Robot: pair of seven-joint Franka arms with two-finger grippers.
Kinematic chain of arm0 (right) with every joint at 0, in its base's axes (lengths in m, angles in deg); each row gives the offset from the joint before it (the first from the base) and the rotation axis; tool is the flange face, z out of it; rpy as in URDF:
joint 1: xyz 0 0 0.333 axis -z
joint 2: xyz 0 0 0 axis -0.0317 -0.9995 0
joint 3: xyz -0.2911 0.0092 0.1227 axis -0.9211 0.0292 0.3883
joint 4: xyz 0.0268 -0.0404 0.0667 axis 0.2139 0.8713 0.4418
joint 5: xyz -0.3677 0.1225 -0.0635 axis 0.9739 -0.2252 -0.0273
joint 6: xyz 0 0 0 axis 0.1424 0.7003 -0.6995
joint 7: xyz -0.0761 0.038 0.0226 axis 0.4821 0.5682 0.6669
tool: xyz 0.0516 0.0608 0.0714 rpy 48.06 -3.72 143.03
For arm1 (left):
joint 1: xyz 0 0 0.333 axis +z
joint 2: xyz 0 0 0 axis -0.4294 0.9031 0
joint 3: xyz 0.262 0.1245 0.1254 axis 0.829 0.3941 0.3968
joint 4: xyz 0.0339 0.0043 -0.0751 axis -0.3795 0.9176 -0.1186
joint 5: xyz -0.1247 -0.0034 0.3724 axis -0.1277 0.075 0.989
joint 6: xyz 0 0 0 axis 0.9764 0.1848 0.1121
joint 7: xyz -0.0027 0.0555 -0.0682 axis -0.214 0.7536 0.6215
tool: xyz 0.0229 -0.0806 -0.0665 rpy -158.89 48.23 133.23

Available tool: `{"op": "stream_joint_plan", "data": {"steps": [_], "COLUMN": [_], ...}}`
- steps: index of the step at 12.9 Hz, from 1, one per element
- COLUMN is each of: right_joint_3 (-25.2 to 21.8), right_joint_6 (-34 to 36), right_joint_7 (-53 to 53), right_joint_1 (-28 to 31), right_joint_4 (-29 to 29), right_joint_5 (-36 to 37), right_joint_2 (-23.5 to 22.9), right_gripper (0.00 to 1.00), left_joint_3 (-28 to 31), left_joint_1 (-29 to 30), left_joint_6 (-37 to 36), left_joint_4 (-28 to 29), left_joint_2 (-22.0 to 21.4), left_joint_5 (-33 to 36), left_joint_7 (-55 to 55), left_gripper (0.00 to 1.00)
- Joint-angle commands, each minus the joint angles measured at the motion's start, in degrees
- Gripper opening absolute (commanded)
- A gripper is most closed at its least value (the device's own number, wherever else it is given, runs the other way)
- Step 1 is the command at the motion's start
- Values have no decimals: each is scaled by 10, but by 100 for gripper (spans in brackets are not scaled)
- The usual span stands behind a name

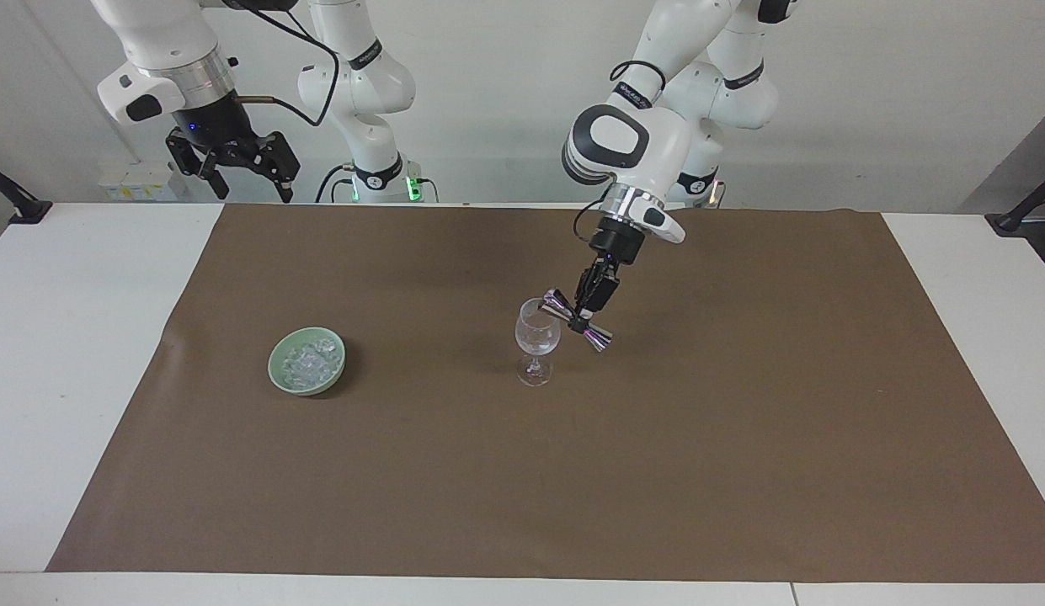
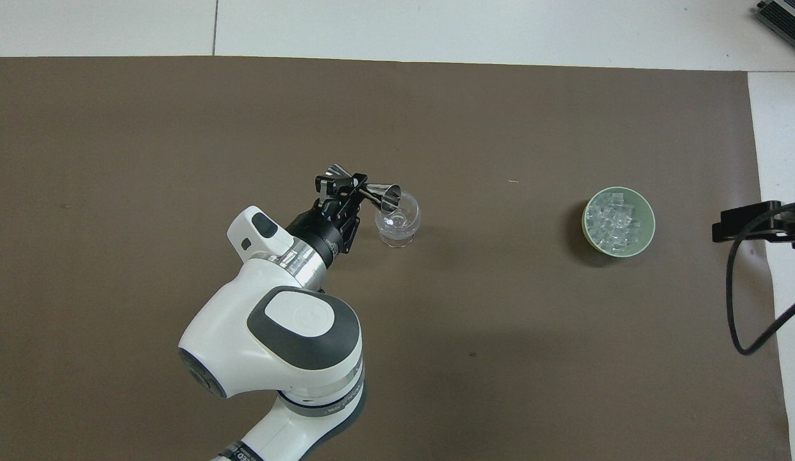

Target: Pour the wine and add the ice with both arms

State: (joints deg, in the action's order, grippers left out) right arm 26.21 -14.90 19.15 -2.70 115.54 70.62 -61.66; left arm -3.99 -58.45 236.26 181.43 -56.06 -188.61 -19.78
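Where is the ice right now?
The ice sits heaped in the green bowl on the brown mat, toward the right arm's end of the table, apart from the wine glass.

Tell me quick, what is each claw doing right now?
Left claw: closed on the metal jigger, tipped at the wine glass.
Right claw: open, empty, waiting above the table's edge.

No word, number or brand can be read anywhere. The black bands [image 1: 636, 93] on the arm joints carry small white lettering — too small to make out — and the round grey joint cap [image 2: 303, 316] above the left claw bears a faint, unreadable emblem.
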Motion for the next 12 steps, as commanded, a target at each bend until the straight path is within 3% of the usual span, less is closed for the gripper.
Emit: {"op": "stream_joint_plan", "data": {"steps": [1,12], "right_joint_3": [1,1], "right_joint_6": [-4,-4], "right_joint_7": [7,7], "right_joint_1": [1,1], "right_joint_4": [15,15], "right_joint_5": [-2,-2], "right_joint_2": [13,13], "right_gripper": [100,100], "left_joint_3": [5,5], "left_joint_1": [-17,-27], "left_joint_6": [24,51], "left_joint_4": [-16,-16], "left_joint_2": [12,16], "left_joint_5": [11,31], "left_joint_7": [-2,-16], "left_gripper": [0,0]}}
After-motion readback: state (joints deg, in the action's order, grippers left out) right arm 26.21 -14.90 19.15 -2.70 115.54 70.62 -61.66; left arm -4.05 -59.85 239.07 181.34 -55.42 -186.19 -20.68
